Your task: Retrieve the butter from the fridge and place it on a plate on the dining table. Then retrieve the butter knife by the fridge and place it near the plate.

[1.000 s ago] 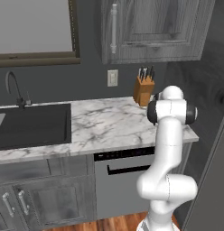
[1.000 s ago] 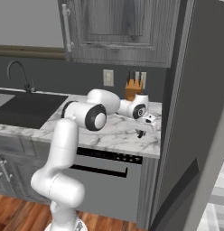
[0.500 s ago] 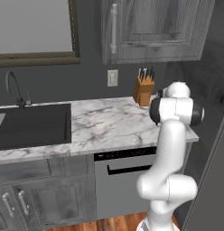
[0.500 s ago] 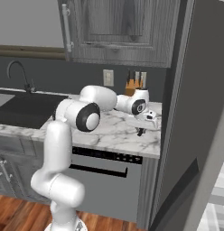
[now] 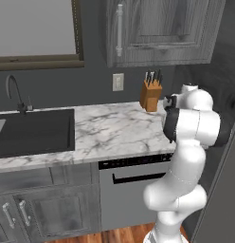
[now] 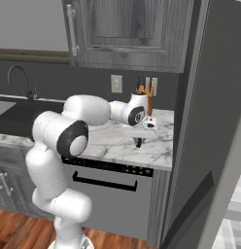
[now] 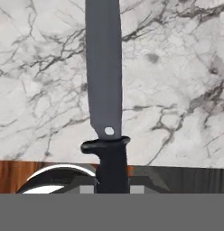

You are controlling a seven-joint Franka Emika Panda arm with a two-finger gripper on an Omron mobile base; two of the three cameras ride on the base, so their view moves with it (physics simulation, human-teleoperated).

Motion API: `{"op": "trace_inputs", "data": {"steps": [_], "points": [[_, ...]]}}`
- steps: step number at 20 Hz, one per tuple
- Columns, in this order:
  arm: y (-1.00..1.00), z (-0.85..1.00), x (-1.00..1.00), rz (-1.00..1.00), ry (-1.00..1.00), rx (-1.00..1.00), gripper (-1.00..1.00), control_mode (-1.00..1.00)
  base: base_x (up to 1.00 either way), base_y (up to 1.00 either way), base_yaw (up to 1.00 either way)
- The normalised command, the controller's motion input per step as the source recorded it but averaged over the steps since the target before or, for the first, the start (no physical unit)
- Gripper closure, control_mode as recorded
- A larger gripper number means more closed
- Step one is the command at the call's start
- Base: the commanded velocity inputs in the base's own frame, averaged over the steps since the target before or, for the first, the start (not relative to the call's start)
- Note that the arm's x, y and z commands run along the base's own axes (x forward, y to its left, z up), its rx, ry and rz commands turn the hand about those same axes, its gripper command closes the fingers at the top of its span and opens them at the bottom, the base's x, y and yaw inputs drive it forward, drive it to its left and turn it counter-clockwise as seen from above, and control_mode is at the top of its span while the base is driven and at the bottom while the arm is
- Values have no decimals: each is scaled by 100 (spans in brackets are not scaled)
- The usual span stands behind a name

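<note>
Nearest the cameras is the glossy white arm with its dark joint rings, rising off a warm wood-plank floor. Just past it sits the dishwasher (image 6: 110,187), flat grey with a black bar handle and a dark control strip along the top. To its left are grey panelled cabinet doors (image 5: 53,216) with a wood-grain look and small metal pulls.

On top is the counter (image 5: 110,133), white marble with grey veining, smooth and flat. The gripper (image 6: 138,141) hangs low over its right end, close beside the fridge (image 6: 205,121), which is a tall matte grey slab. The fingers are pinched narrow on the butter knife (image 7: 104,81), closed around its black handle. In the hand view the knife has a long, flat, dark grey blade with a small pale rivet dot near the rounded guard, and it stretches out over the marble. Whether the blade touches the stone is hard to call.

Farther left is a black rectangular sink (image 5: 34,133) with a thin curved faucet (image 5: 15,92). At the back wall stands a tan wooden knife block (image 5: 151,95) with dark handles, a white outlet plate (image 5: 118,81) beside it, and a grey upper cabinet (image 5: 157,31) above.
</note>
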Motion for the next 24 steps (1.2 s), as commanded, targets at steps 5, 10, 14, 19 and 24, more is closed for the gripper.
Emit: {"op": "trace_inputs", "data": {"steps": [5,10,14,19,24], "points": [[46,88,-55,23,-11,0,100,-100,0,0,0],[24,87,-52,18,-6,0,100,-100,0,0,0],[20,57,-77,13,-2,0,100,-100,0,0,0],[29,32,-75,5,-5,0,100,-100,0,0,0],[40,7,-39,0,-1,0,100,-100,0,0,0]]}}
